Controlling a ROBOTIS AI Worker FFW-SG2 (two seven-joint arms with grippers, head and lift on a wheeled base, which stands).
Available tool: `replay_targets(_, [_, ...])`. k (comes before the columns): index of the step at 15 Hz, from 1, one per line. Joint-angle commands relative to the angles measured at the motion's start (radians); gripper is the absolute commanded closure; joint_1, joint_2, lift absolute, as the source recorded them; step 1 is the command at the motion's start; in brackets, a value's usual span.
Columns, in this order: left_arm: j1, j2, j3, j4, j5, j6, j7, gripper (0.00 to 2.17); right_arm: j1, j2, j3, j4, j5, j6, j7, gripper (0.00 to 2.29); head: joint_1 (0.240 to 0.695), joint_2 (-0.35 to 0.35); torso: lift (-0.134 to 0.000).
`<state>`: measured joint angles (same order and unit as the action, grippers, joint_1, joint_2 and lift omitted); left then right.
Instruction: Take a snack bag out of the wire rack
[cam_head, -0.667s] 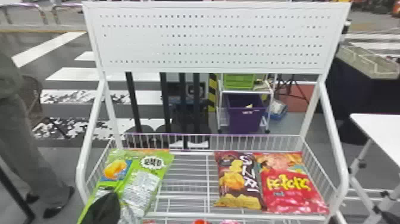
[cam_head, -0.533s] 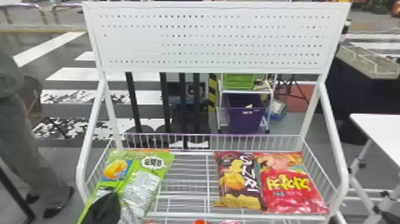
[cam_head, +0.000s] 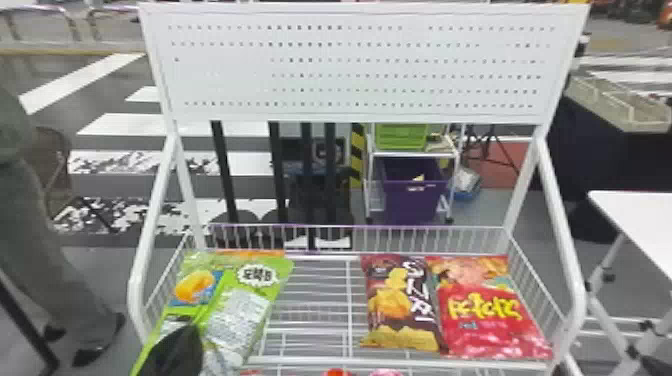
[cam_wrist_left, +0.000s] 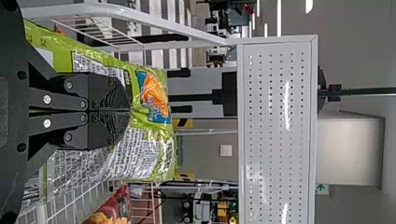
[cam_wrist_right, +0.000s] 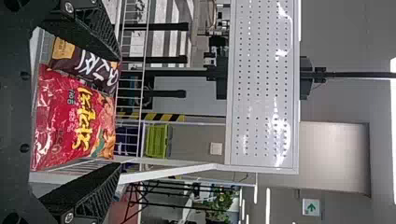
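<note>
green snack bag (cam_head: 237, 310) | glossy, creased, pinched | slanting, at left end of white wire rack (cam_head: 136, 285)

We see in wire rack (cam_head: 578, 300): snack bag (cam_head: 242, 312) at nine o'clock, second bag (cam_head: 395, 305) at three o'clock, third bag (cam_head: 487, 310) just beside it, more outward. Panel (cam_head: 350, 67) at twelve, above. Behind rack, bin (cam_head: 412, 202) at one. Table (cam_head: 637, 215) outside, at three.
</note>
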<state>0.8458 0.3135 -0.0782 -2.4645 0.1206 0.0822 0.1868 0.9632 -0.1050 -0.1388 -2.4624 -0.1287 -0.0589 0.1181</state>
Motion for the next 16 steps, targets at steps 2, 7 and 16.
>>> replay_targets(2, [0.002,0.001,-0.002,-0.002,-0.002,0.000,0.000,1.76,0.000,-0.001,-0.001,-0.001,0.000,0.000,0.000,0.09,0.499,0.000,0.000])
replay_targets(7, [0.002,0.001,0.000,-0.002,-0.002,0.000,0.000,1.76,0.000,-0.002,-0.001,-0.001,0.001,0.000,0.000,0.09,0.499,0.000,0.000])
replay_targets(16, [-0.008,0.001,-0.003,-0.002,-0.002,0.003,-0.001,1.76,-0.291,-0.064,0.105,0.232,0.004,0.101,-0.031,0.09,0.499,0.000,0.000])
